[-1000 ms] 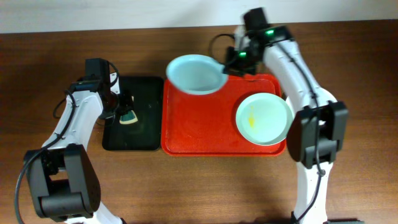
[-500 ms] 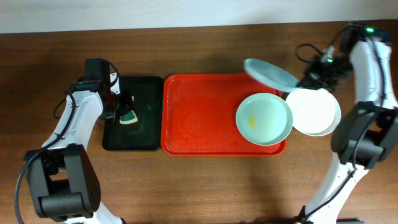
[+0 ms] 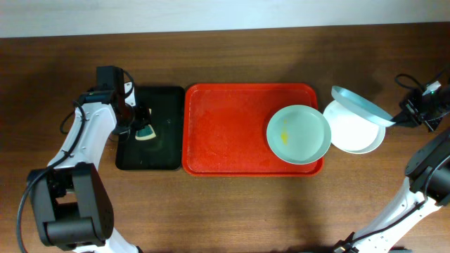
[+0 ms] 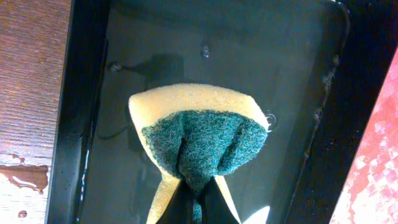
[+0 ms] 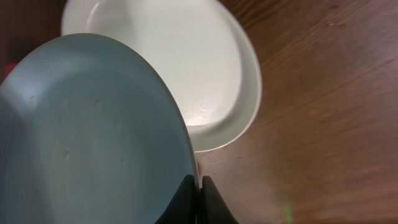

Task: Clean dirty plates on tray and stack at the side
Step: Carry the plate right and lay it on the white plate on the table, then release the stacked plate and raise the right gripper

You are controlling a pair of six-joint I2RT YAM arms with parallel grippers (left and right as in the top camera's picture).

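Observation:
My right gripper (image 3: 399, 121) is shut on the rim of the pale blue plate (image 3: 357, 105) and holds it tilted over the white plate (image 3: 351, 133), which lies on the table right of the red tray (image 3: 225, 133). In the right wrist view the blue plate (image 5: 87, 130) covers part of the white plate (image 5: 186, 68), with the gripper (image 5: 198, 183) on its edge. The pale green plate (image 3: 298, 133) with a yellow smear lies in the tray's right part. My left gripper (image 3: 140, 121) is shut on a sponge (image 4: 199, 140) in the black tray (image 3: 165, 151).
The black tray (image 4: 87, 93) holds a film of water, and wet patches lie on the wood beside it. The red tray's left half is bare. My right arm reaches in from the table's front edge, bending out to the right.
My right gripper carried the pale blue plate from the tray's back left corner across to the right, over the white plate beside the tray. The left arm and sponge have not moved.

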